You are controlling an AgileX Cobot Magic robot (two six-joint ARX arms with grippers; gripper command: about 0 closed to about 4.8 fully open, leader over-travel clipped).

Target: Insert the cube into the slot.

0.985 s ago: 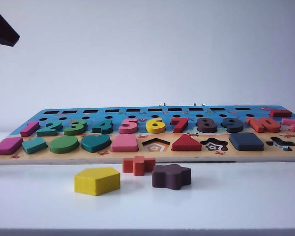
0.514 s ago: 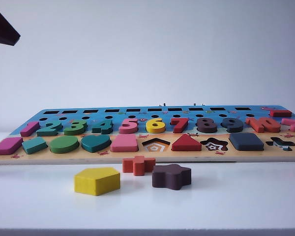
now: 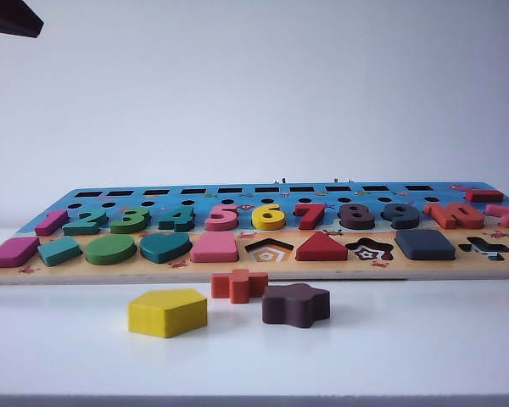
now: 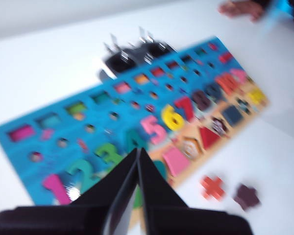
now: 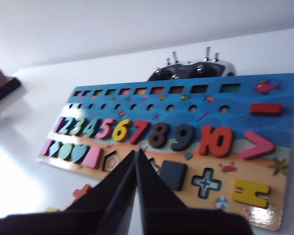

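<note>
Black plastic fingers of the right gripper (image 5: 136, 155) were pressed together to a point and held nothing; it hung above the near side of the puzzle board (image 5: 279, 147). The left gripper (image 4: 138, 154) was closed and empty in the same way, high over the board's other end. The cube (image 3: 424, 244), dark navy, lay flat inside the slot (image 3: 426, 255), between the star cutout (image 3: 370, 249) and the cross cutout (image 3: 483, 248), so I judged the insertion finished. To do this step well, the arms should only go away cleanly, without brushing the cube or the loose pieces. In front of the board, on the white table (image 3: 424, 339), lay a yellow pentagon (image 3: 167, 311), an orange cross (image 3: 238, 285) and a brown star block (image 3: 296, 304), near each other. Behind the board stood a remote controller (image 5: 193, 70) and a plain pale wall.
</note>
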